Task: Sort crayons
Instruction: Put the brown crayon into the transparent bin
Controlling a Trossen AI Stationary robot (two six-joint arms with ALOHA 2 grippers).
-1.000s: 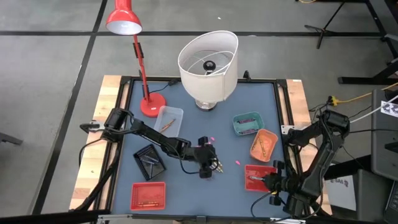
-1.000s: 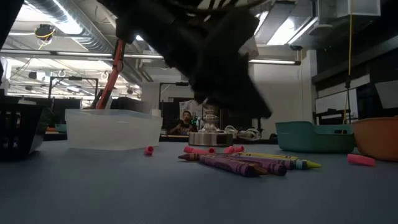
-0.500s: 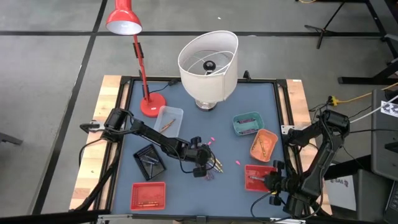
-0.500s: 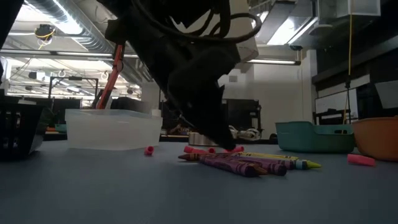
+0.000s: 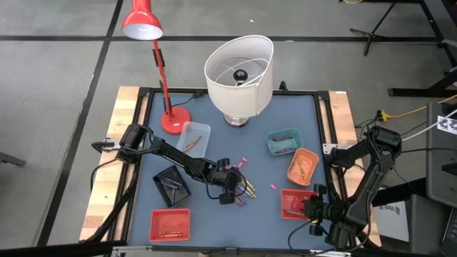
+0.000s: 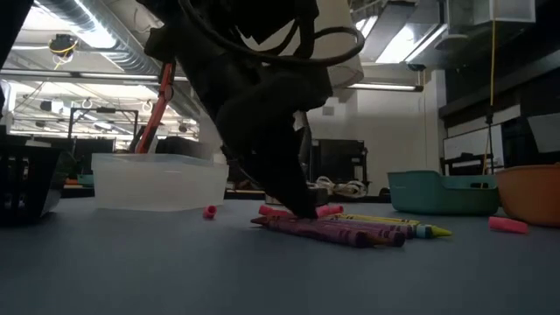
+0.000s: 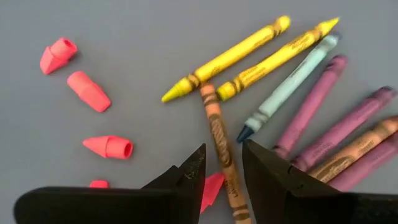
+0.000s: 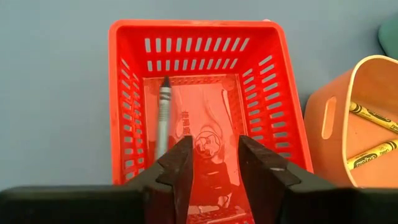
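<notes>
Several crayons (image 7: 292,93) lie in a loose bunch on the blue table top, also seen in the high view (image 5: 246,191) and the low view (image 6: 350,229): yellow, pale blue, purple and a brown one (image 7: 219,127). My left gripper (image 7: 222,152) is low over the bunch (image 5: 233,193) and open, one finger on each side of the brown crayon with a gap to each. My right gripper (image 8: 214,146) is open over the red basket (image 8: 127,93) at the near right (image 5: 305,208). A grey crayon (image 8: 163,118) lies on that basket's floor.
Pink stubs (image 7: 87,90) lie beside the bunch. Around it stand a clear tray (image 5: 193,135), a black basket (image 5: 171,183), a second red basket (image 5: 170,223), a teal bin (image 5: 283,141) and an orange bin (image 5: 303,165) holding yellow crayons (image 8: 373,118). A red desk lamp (image 5: 175,120) and a white lampshade (image 5: 239,71) stand at the far edge.
My left gripper has gone down onto the bunch of crayons, shifting a little toward the table's left edge; its fingertips are now at table level.
</notes>
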